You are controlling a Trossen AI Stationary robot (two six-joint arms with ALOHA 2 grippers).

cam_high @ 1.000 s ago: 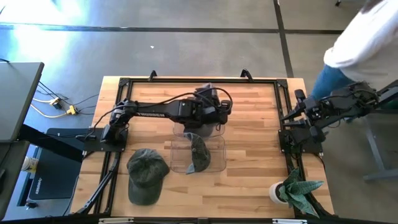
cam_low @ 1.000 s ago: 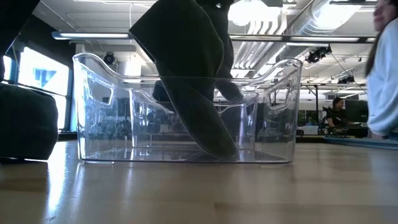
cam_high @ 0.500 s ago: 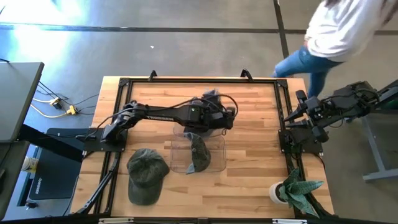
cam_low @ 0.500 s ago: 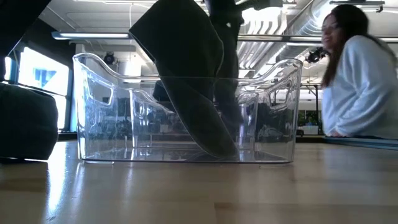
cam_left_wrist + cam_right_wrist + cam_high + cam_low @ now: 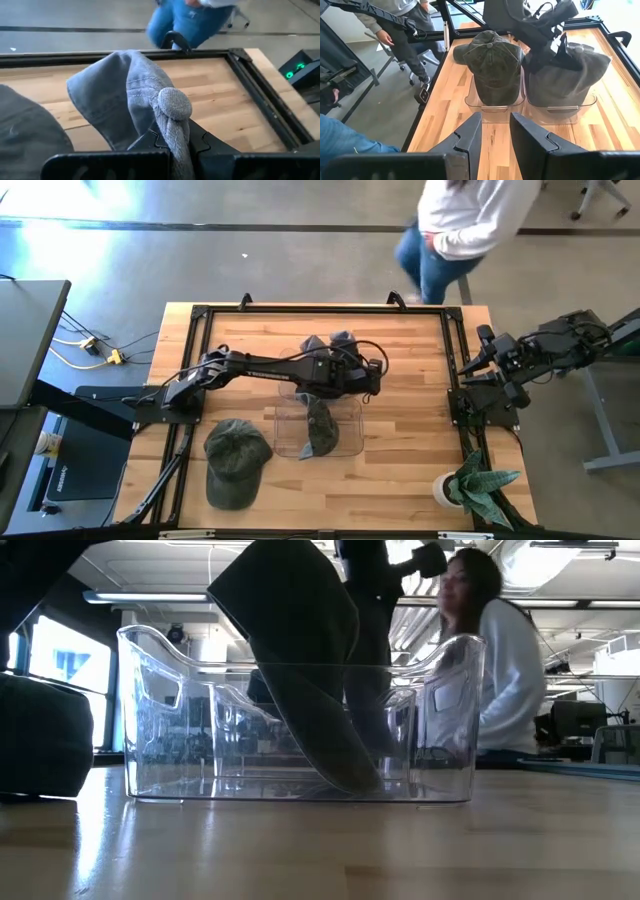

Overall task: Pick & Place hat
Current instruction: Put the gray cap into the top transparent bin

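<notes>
My left gripper (image 5: 362, 376) reaches over the far clear bin (image 5: 318, 392), shut on a grey denim hat (image 5: 330, 343) that fills the left wrist view (image 5: 112, 95). In the right wrist view this grey hat (image 5: 567, 72) sits low in the far bin under the left gripper (image 5: 545, 30). A dark green hat (image 5: 320, 425) stands on its edge inside the near clear bin (image 5: 345, 442), leaning on the bin's wall in the low view (image 5: 300, 680). A second green hat (image 5: 237, 460) lies on the table near the left edge. My right gripper (image 5: 495, 135) is open at the table's right edge. My left gripper pinches the grey hat's crown between its two fingers, on gathered cloth just beside the top button (image 5: 174, 103). The bunched fold (image 5: 176, 131) runs back between the fingers. The rest of the hat spreads out beyond the fingertips; its lower part rests in the far bin (image 5: 560, 102).
A potted plant (image 5: 470, 485) stands at the near right corner. A black frame (image 5: 455, 350) borders the table. A person in a white top and jeans (image 5: 450, 230) walks behind the far edge. Bare wood lies right of the bins (image 5: 405, 410).
My left gripper has moved toward the table's right and a little toward the near edge, still shut on the grey hat, whose far part now shows from above. The person has walked leftward behind the table.
</notes>
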